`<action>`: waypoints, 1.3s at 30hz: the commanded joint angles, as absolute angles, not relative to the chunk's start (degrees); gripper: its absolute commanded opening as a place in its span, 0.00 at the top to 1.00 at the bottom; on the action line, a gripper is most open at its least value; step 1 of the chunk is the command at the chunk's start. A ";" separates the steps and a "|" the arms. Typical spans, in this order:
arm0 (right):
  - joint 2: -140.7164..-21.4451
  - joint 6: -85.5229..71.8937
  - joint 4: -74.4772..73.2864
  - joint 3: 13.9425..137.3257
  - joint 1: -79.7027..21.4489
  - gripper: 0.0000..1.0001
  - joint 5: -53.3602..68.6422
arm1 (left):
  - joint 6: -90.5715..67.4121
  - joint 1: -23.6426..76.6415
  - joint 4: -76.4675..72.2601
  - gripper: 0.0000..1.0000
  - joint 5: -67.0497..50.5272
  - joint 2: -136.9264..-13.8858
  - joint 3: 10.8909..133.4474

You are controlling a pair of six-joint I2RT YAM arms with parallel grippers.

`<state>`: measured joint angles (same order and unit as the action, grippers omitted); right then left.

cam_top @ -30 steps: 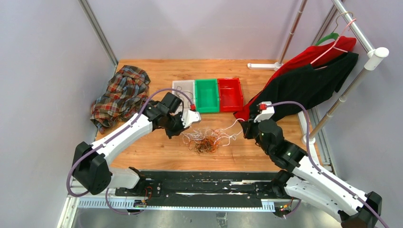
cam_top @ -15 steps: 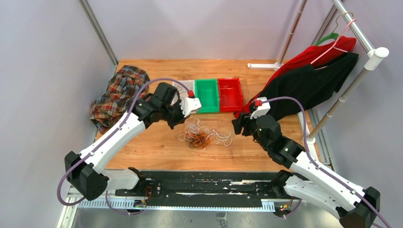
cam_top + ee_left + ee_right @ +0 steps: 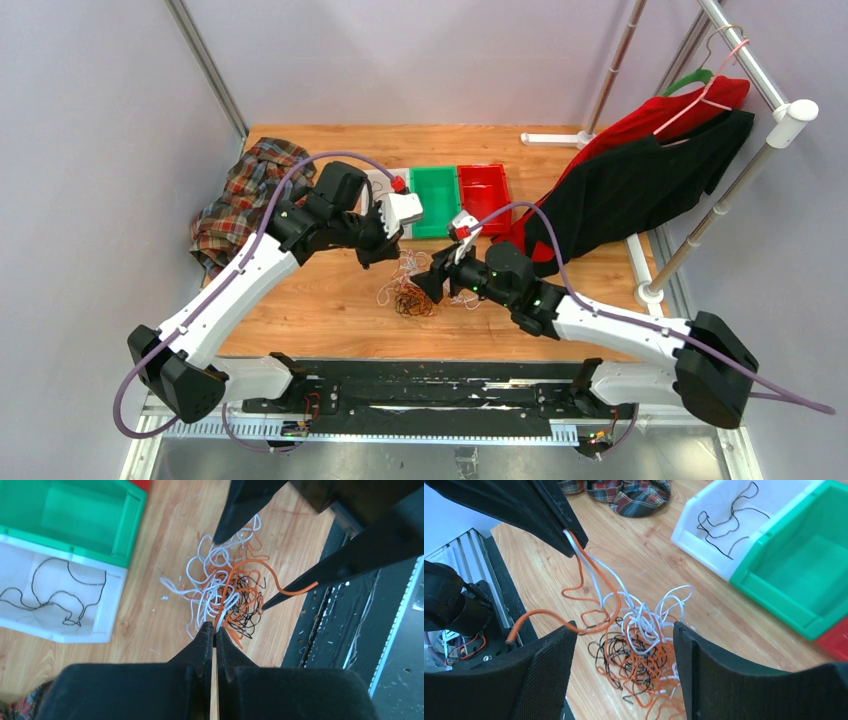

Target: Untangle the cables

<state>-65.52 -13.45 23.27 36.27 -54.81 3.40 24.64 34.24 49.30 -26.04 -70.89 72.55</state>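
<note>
Crossing from the right part of the table, the right gripper (image 3: 432, 285) now hangs over the heap. Its jaws have gone from together to wide apart. In its own wrist view the 2 fingers (image 3: 549, 675) stand either side of the cables (image 3: 639, 652) with nothing clamped between them.

The left gripper (image 3: 215, 630) has drawn back toward the bins. Its jaws are pressed together on 1 white and 1 orange strand, which run from its tips down into the heap. A loose orange end (image 3: 302, 586) curls out toward the near edge.

The cables (image 3: 410, 295), a knot of white, orange and black, lie on the wooden table (image 3: 330, 310), just in front of the white bin (image 3: 55, 632) and the green bin (image 3: 75, 510). 1 black wire (image 3: 65, 597) lies inside the white bin. The red bin (image 3: 485, 195) sits beside the green one, and a plaid cloth (image 3: 250, 195) lies at the far left.
</note>
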 commanded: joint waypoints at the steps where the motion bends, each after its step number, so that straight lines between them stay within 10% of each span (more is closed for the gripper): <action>1: -69.92 -8.83 38.23 35.84 -55.77 0.30 6.53 | 25.72 34.17 50.89 0.99 -32.05 -70.37 75.97; 10: -82.74 -8.29 48.46 37.95 -55.80 0.37 0.87 | 25.10 34.19 51.36 0.99 -34.74 -71.47 77.30; 16: -85.37 -10.94 51.43 39.05 -55.81 0.87 -1.50 | 24.25 34.18 50.80 0.98 -34.38 -72.05 77.18; 18: -84.33 -12.23 50.75 38.74 -55.81 0.99 -2.37 | 23.00 33.99 49.95 0.81 -32.50 -71.88 76.09; 24: -80.52 -18.44 53.42 34.78 -55.44 0.99 -7.40 | 21.47 31.99 49.19 0.19 -34.14 -68.74 72.32; 30: -78.91 -23.63 55.00 33.00 -54.85 0.99 -7.81 | 15.10 29.89 40.68 0.10 -31.68 -64.66 64.78; 39: -74.40 -25.78 45.93 34.86 -54.84 0.99 -5.14 | 17.90 29.44 30.76 0.23 -35.84 -67.63 57.05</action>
<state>-77.41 -24.08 50.74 32.82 -55.18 -5.74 13.56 29.74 36.16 -31.48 -65.34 58.19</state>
